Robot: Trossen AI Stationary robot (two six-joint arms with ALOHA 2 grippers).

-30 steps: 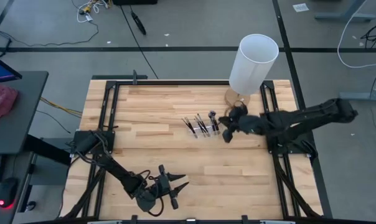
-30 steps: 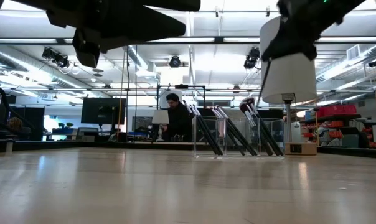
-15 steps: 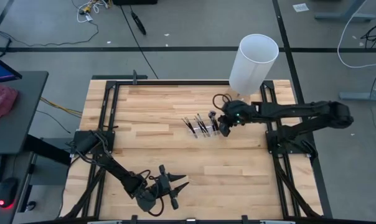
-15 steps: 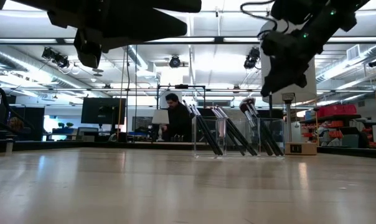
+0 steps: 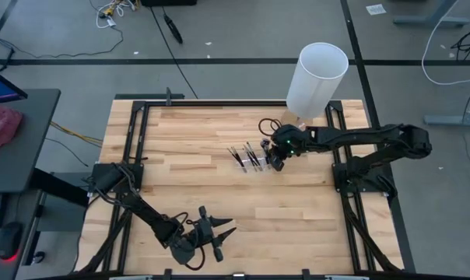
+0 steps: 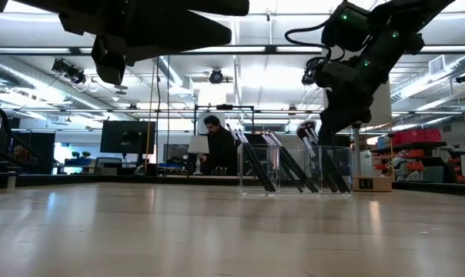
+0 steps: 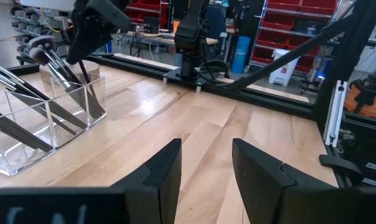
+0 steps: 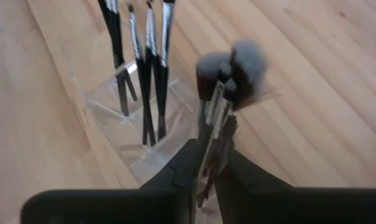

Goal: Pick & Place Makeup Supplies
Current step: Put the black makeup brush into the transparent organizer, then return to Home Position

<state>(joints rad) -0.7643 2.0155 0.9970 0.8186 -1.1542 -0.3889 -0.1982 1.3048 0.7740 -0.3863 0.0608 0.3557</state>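
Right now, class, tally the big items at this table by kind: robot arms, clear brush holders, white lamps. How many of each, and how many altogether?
Robot arms: 2, the left arm and the right arm
Clear brush holder: 1
White lamp: 1
Total: 4

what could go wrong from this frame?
1. The right end effector is down at the end compartment of the clear holder, its fingers straddling the brushes. Closing could clamp several at once.
2. The brushes lean against the holder's wall; lifting at an angle might drag or tip the light holder.
3. The white cylinder lamp stands close behind the right arm, so a wide retreat might clip it.

The left end effector waits open near the front edge.
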